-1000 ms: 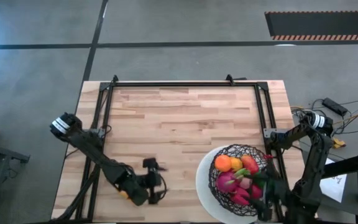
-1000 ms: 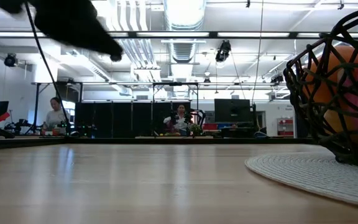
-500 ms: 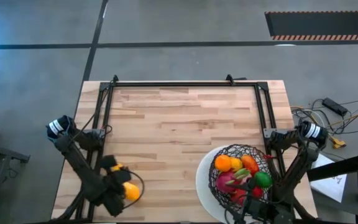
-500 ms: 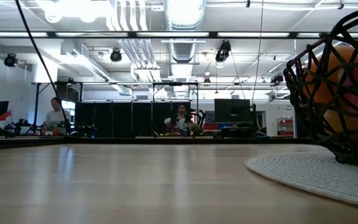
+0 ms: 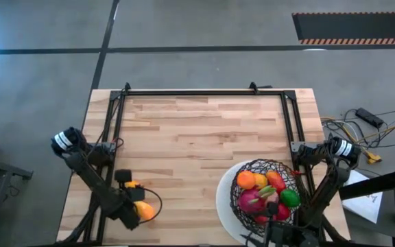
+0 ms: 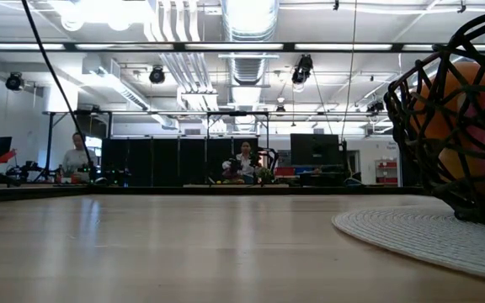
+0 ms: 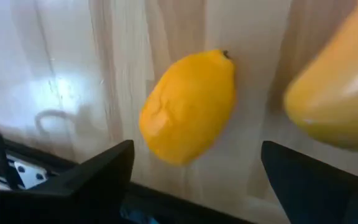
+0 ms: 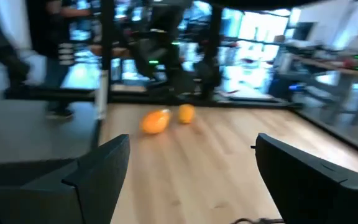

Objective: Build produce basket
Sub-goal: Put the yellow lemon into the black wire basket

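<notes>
The black wire basket (image 5: 266, 195) stands on its white round base (image 5: 226, 206) at the table's near right. It holds orange, yellow, red, magenta and green produce (image 5: 262, 192). The low view shows the basket (image 6: 453, 109) at the right. A yellow lemon (image 5: 142, 210) and an orange piece (image 5: 130, 184) lie on the wood near the table's left edge. My left gripper (image 7: 194, 155) is open above the lemon (image 7: 188, 106), one finger on either side, with the orange piece (image 7: 334, 93) beside it. My right gripper (image 8: 192, 149) is open at the near edge beside the basket.
Black frame rails (image 5: 115, 123) run along the table's left, far and right sides. Bare wood (image 5: 197, 137) spreads across the middle and far half. People sit at desks (image 6: 244, 160) in the room behind the table. Cables (image 5: 362, 123) lie on the floor to the right.
My left gripper has swung from near the middle of the near edge toward the table's left edge and now hangs over the lemon. My right gripper has drawn back from over the basket toward the near edge, and a green piece now shows in the basket.
</notes>
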Available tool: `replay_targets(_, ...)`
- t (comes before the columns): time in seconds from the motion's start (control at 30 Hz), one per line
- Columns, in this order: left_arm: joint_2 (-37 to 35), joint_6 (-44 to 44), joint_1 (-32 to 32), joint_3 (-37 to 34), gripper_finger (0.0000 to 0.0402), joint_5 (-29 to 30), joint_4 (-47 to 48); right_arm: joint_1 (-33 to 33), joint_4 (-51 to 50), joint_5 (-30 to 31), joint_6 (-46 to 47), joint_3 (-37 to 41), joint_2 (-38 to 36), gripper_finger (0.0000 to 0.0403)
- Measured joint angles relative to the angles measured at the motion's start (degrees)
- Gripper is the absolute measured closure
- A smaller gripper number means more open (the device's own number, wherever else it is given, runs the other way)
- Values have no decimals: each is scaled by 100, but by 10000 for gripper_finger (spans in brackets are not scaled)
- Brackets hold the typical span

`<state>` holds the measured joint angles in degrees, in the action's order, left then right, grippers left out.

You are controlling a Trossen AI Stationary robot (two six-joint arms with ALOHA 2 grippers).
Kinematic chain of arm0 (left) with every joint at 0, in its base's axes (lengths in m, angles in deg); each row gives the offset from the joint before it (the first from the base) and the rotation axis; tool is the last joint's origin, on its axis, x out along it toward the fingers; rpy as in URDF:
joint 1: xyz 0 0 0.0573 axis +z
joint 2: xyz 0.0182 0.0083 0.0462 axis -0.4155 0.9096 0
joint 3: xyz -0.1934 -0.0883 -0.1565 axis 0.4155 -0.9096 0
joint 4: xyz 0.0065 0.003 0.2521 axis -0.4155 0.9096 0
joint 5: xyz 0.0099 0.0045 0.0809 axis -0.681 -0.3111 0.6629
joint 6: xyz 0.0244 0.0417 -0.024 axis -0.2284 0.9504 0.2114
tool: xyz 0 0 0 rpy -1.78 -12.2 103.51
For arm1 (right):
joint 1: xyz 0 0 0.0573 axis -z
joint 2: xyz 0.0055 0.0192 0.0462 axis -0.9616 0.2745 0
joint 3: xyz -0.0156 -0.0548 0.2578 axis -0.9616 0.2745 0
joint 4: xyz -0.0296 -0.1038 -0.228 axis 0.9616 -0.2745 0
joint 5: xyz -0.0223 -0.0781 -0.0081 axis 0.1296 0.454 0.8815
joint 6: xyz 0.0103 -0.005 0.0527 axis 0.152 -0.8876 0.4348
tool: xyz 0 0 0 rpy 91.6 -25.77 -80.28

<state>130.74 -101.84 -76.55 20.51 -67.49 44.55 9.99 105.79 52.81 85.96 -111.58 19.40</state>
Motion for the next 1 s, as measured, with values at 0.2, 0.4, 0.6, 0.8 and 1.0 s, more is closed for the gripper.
replay_targets(0.2,-6,609,301,-420,131,5,-445,1,1,-274,1,-18,83,74)
replay_targets(0.4,-31,1127,631,-843,186,-370,-1388,1,0,-381,35,-18,114,74)
replay_targets(0.6,-68,1231,880,-689,215,-357,-1545,-112,-53,-840,-46,-143,109,74)
replay_targets(0.8,-154,1514,1150,-158,216,-13,-1580,-233,-732,-955,743,-277,105,74)
replay_targets(1.0,-164,2577,1472,575,216,813,-2472,-305,-1467,-1760,2119,-353,105,74)
